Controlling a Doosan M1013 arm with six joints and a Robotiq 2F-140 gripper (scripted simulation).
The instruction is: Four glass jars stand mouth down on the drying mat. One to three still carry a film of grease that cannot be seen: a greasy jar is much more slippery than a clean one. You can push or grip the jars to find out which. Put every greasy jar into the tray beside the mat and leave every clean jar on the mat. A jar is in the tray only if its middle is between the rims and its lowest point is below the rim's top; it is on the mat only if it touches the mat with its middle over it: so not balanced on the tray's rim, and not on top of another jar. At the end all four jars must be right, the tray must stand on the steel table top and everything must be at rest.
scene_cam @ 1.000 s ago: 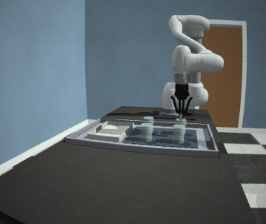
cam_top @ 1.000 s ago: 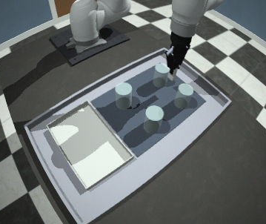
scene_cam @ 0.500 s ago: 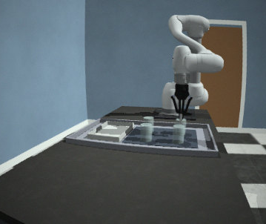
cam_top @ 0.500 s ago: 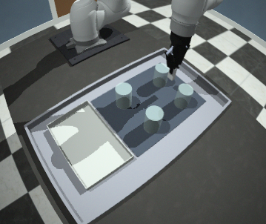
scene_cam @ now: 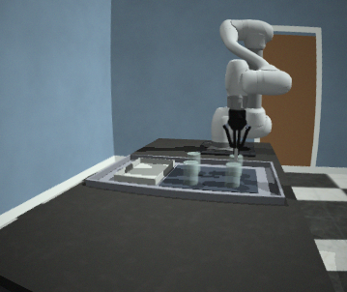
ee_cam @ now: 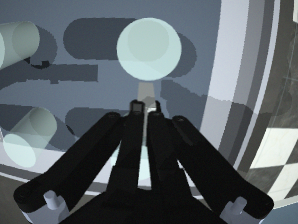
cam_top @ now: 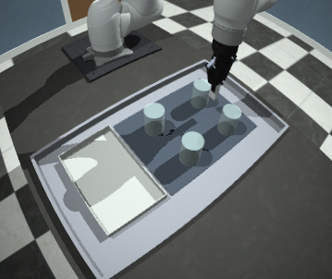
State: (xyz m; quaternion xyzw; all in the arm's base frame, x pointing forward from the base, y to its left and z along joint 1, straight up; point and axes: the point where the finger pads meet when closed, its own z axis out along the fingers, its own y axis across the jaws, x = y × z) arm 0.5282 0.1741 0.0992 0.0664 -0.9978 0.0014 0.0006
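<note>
Table [cam_top: 239, 222]: dark top, carrying a raised steel sheet [cam_top: 174, 231] | on the sheet: mat [cam_top: 165, 139], tray [cam_top: 157, 189] touching the mat's edge | arm's base plate [cam_top: 79, 62] beyond the mat

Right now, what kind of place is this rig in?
Probably a test room fitted as a dish-drying station: a dark counter holds a steel table top with a drying mat, glass jars and a tray. Blue walls, a checkered floor and a brown door surround it.
</note>
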